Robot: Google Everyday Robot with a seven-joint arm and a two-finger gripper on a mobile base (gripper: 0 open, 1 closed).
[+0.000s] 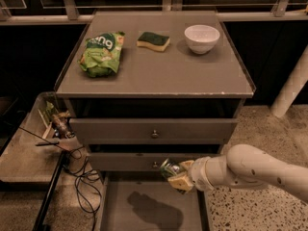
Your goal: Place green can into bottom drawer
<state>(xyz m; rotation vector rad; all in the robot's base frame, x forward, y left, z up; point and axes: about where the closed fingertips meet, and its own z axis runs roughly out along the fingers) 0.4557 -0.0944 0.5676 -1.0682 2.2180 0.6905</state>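
Note:
The green can [169, 169] is a small shiny can, tilted, held in my gripper [177, 175]. My white arm reaches in from the right and the gripper is shut on the can. It hangs just in front of the middle drawer's front, above the back of the bottom drawer [118, 206]. The bottom drawer is pulled out at the foot of the grey cabinet. Its flat grey floor shows only the shadow of my arm.
On the cabinet top [159, 71] lie a crinkled green snack bag [100, 53], a green-topped yellow sponge [153, 40] and a white bowl [201, 37]. Two upper drawers with round knobs [154, 134] are closed. A low side shelf with clutter [55, 124] and cables [79, 177] stands at the left.

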